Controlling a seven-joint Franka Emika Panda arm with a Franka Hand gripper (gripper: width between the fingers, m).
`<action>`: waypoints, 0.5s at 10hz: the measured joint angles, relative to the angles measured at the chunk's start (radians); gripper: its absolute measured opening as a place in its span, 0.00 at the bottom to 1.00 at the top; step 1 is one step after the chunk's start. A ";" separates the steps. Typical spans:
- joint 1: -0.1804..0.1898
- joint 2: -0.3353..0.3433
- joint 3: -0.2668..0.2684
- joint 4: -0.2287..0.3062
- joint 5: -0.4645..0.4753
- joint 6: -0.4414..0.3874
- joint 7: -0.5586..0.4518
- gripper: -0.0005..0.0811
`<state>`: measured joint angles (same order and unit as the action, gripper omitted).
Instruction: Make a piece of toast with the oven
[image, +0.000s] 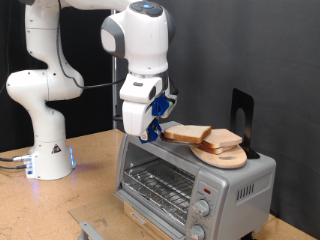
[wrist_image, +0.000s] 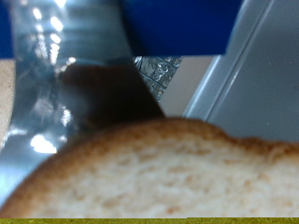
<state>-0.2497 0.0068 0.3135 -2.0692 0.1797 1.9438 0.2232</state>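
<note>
Gripper (image: 157, 128) hovering over the oven (image: 190, 180) top, clenching a metal utensil that holds the piece of toast (image: 186, 133), slice jutting toward other bread slices (image: 226, 141) on the round wooden board (image: 222, 157).

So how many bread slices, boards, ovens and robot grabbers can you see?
Bread slices: 3, the piece of toast at the gripper and two other slices on the board
Wooden boards: 1
Ovens: 1
Grippers: 1
Total: 6
</note>
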 joint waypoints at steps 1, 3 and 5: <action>0.000 0.000 0.001 -0.007 -0.001 0.004 0.001 0.61; 0.000 0.001 0.002 -0.018 -0.004 0.009 0.005 0.61; 0.001 0.001 0.004 -0.026 -0.005 0.015 0.008 0.61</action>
<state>-0.2491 0.0074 0.3173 -2.0956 0.1744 1.9591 0.2308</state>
